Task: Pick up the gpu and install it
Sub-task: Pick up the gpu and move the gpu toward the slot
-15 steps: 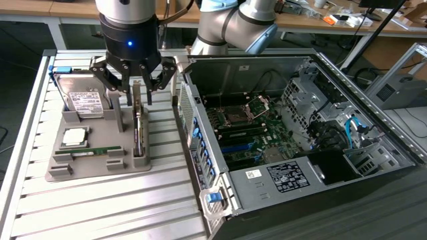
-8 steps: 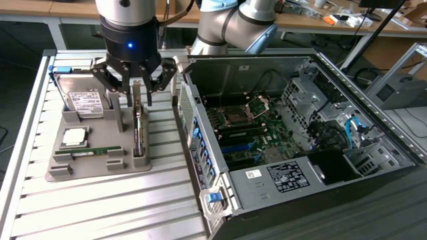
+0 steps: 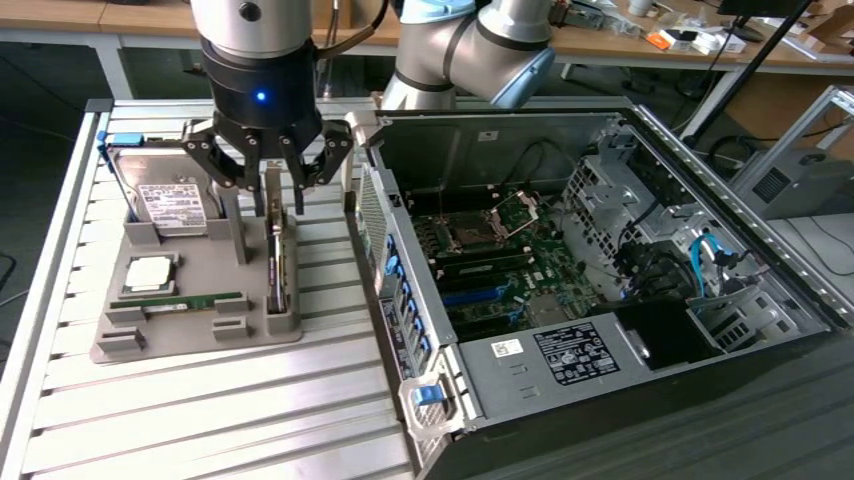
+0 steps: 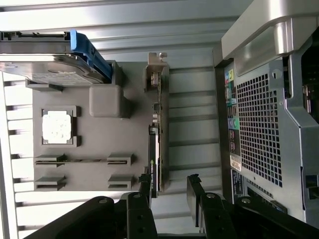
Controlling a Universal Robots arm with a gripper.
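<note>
My claw (image 3: 274,195) hangs straight down over the gpu (image 3: 276,262), its jaws part open. They straddle the card's upper edge without pinching it. In the wrist view the claw (image 4: 169,186) has one finger (image 4: 145,183) close against the gpu (image 4: 158,134), and a clear gap shows between the card and the other finger (image 4: 194,185). Nothing is lifted.

The gpu stands on its long edge in a slot of the grey holder (image 3: 187,345), along the side of the holder (image 4: 99,142) towards the exterior view's right. Its silvery bracket is at the far end.

Further out on the holder, towards the exterior view's left, the hard drive (image 3: 170,205) leans at the far end, and the wrist view shows a blue rail on the hard drive (image 4: 45,69). Nearer than that, the processor chip (image 3: 150,272) lies flat in its square seat, bright in the wrist view (image 4: 56,126). The memory stick (image 3: 187,300) sits on edge, nearer again (image 4: 75,160).

The holder rests on the slatted metal table (image 3: 200,420). Just beside it on the exterior view's right lies the open computer case (image 3: 561,380), with the motherboard (image 3: 494,270) exposed inside. The case's perforated back panel (image 4: 264,124) faces the gpu across a strip of table (image 4: 189,40).
</note>
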